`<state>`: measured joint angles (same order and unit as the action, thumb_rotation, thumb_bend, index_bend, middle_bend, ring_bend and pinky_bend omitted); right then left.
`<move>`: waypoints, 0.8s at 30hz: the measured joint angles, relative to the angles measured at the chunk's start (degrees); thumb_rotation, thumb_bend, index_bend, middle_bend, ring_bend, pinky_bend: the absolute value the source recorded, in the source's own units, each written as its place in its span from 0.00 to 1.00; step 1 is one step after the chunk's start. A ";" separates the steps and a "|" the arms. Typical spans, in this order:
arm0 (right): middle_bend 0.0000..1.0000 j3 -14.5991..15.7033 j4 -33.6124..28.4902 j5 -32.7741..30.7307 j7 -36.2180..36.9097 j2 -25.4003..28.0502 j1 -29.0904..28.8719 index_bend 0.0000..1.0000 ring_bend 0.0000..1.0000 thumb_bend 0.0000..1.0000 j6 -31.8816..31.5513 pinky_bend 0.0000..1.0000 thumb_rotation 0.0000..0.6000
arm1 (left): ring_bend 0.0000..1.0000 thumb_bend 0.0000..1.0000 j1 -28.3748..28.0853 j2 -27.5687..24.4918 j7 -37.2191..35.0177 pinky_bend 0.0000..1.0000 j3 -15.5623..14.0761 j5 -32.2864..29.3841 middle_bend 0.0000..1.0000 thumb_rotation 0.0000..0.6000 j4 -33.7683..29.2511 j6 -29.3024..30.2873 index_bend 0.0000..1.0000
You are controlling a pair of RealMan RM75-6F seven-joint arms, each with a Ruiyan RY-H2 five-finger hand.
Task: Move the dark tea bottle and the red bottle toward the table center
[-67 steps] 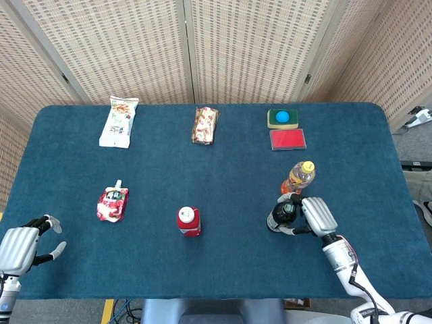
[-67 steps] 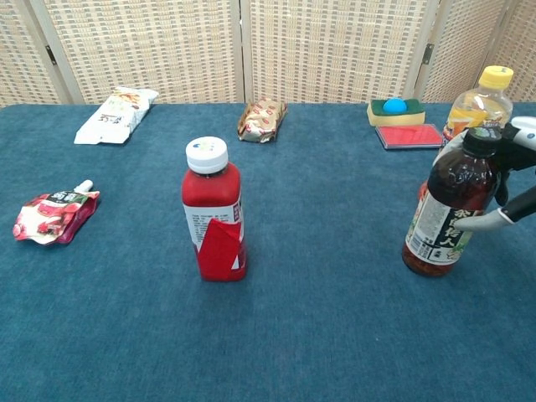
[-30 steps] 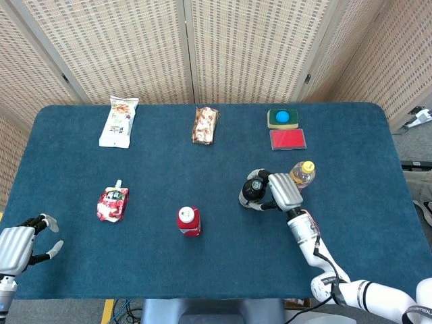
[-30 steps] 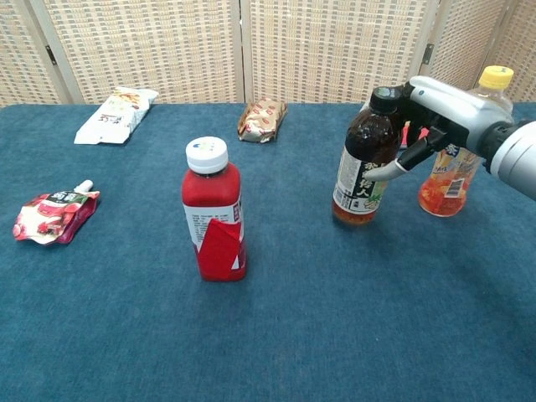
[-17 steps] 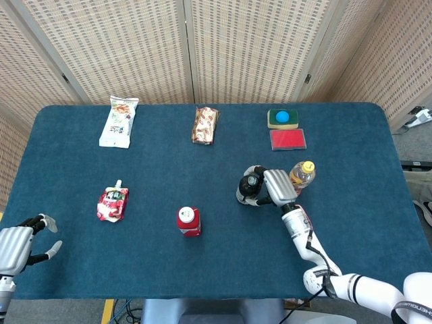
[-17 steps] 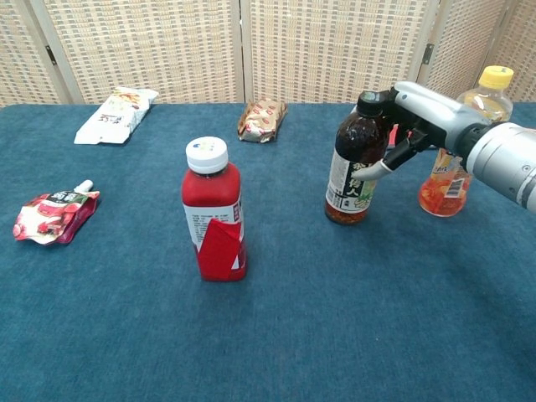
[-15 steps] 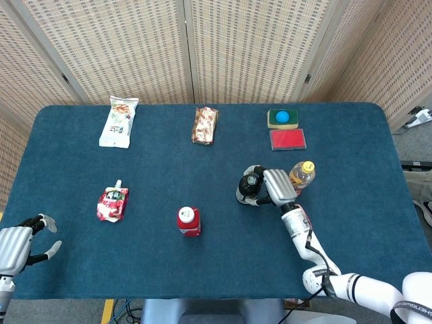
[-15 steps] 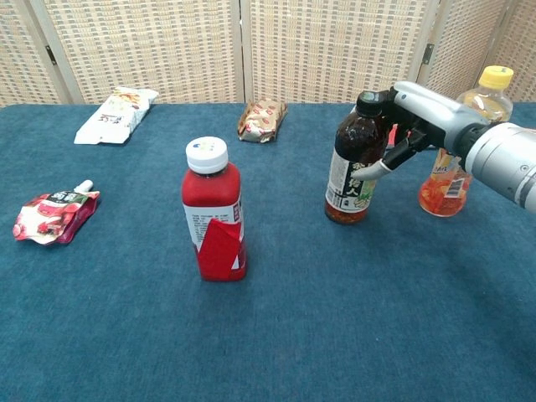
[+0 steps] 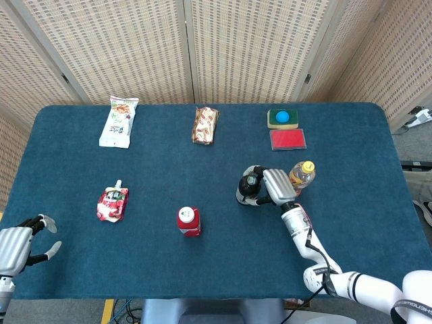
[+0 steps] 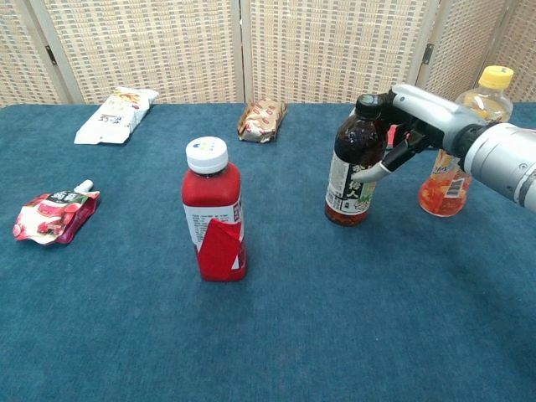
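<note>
The dark tea bottle (image 10: 353, 166) (image 9: 249, 188) stands upright on the blue table right of the middle, and my right hand (image 10: 419, 124) (image 9: 275, 185) grips it from its right side. The red bottle (image 10: 214, 213) (image 9: 188, 221) with a white cap stands upright at the front middle, untouched. My left hand (image 9: 18, 246) hovers at the table's front left corner with its fingers apart and nothing in it; the chest view does not show it.
An orange drink bottle (image 10: 456, 147) (image 9: 301, 175) stands just right of my right hand. A red pouch (image 9: 113, 204) lies at the left. Along the back lie a white snack bag (image 9: 119, 121), a wrapped snack (image 9: 205, 125), a sponge (image 9: 283, 118) and a red pad (image 9: 287, 139).
My right hand has carried the dark tea bottle from the front right leftward and away from me, past the orange bottle. Over the last half second it has stayed still. The left hand barely moved.
</note>
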<state>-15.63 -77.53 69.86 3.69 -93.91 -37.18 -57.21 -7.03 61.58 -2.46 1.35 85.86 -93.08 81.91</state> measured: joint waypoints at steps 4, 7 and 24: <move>0.25 0.31 -0.33 0.03 0.17 0.57 -0.08 0.15 0.34 0.05 0.39 0.60 1.00 | 0.42 0.24 0.01 0.02 0.07 0.59 -0.02 0.03 0.39 1.00 -0.01 -0.01 0.51; 0.20 0.41 -0.64 0.25 0.29 0.88 -0.04 0.08 0.30 0.03 0.17 0.58 1.00 | 0.42 0.24 0.00 0.03 0.12 0.59 -0.02 0.00 0.39 1.00 0.00 -0.06 0.51; 0.11 0.34 -8.71 1.12 -2.19 5.75 1.39 0.01 0.13 0.00 -3.37 0.38 1.00 | 0.42 0.24 -0.16 0.35 0.94 0.59 -0.12 0.07 0.39 1.00 0.09 -0.40 0.51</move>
<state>-15.29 -86.24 70.98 1.51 -88.16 -35.79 -60.59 -7.19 61.93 -1.51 1.23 85.93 -92.99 81.52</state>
